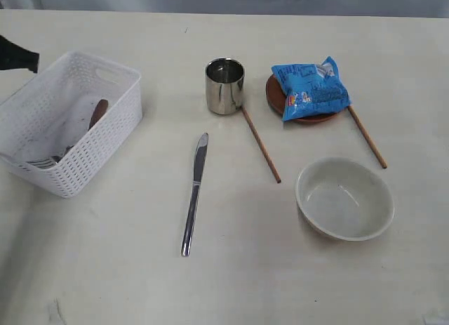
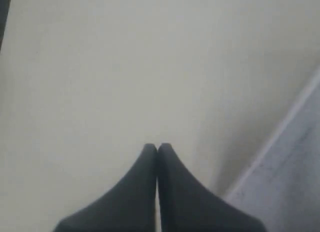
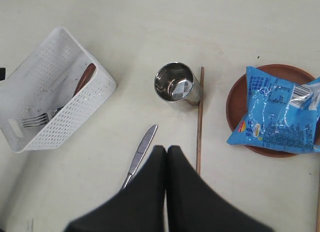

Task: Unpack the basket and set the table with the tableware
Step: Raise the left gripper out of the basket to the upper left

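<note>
The white basket (image 1: pixel 98 153) stands at the table's (image 1: pixel 105 269) left, holding a dark wooden spoon (image 1: pixel 99 112) and a fork (image 1: pixel 48 161). Out on the table lie the steel cup (image 1: pixel 224 86), the knife (image 1: pixel 195 193), two chopsticks (image 1: pixel 261 144) (image 1: pixel 367 137) and the off-white bowl (image 1: pixel 344 199). A blue snack bag (image 1: pixel 311 88) lies on the brown plate (image 1: pixel 275 95). My right gripper (image 3: pixel 166 149) hangs shut and empty high up. My left gripper (image 2: pixel 157 147) is shut and empty over bare tabletop; its dark end (image 1: pixel 21 58) shows beside the basket's far corner.
The right wrist view shows the basket (image 3: pixel 75 117) with fork (image 3: pixel 37 119) and spoon (image 3: pixel 85 76), two chopsticks (image 3: pixel 200 117), and the bag (image 3: pixel 277 111) on the plate (image 3: pixel 237 99). A pale strip (image 2: pixel 290 172) borders the tabletop in the left wrist view.
</note>
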Controlling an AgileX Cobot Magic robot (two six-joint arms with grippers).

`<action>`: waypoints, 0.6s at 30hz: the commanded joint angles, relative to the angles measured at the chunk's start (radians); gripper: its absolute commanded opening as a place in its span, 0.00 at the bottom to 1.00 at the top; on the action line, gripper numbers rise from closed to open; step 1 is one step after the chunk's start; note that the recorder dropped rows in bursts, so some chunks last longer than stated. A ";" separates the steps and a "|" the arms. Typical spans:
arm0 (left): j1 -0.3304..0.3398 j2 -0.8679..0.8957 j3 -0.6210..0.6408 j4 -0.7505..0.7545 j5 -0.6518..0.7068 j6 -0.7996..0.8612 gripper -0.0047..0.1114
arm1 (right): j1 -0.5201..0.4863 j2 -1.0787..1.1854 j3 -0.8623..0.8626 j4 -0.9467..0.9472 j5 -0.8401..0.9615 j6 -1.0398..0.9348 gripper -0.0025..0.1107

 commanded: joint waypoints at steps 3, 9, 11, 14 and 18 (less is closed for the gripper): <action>0.099 -0.008 0.110 -0.325 -0.095 0.237 0.04 | -0.007 -0.005 0.000 0.005 0.002 -0.011 0.02; 0.086 -0.010 0.146 -0.584 -0.138 0.456 0.04 | -0.007 -0.005 0.000 0.011 0.002 -0.011 0.02; 0.078 -0.019 0.146 -0.605 -0.130 0.482 0.04 | -0.007 -0.005 0.000 0.011 0.002 -0.011 0.02; 0.078 -0.045 0.146 -0.584 -0.148 0.453 0.04 | -0.007 -0.005 0.000 0.011 0.002 -0.011 0.02; 0.078 -0.109 0.137 -0.549 -0.206 0.408 0.04 | -0.007 -0.005 0.000 0.011 0.002 -0.011 0.02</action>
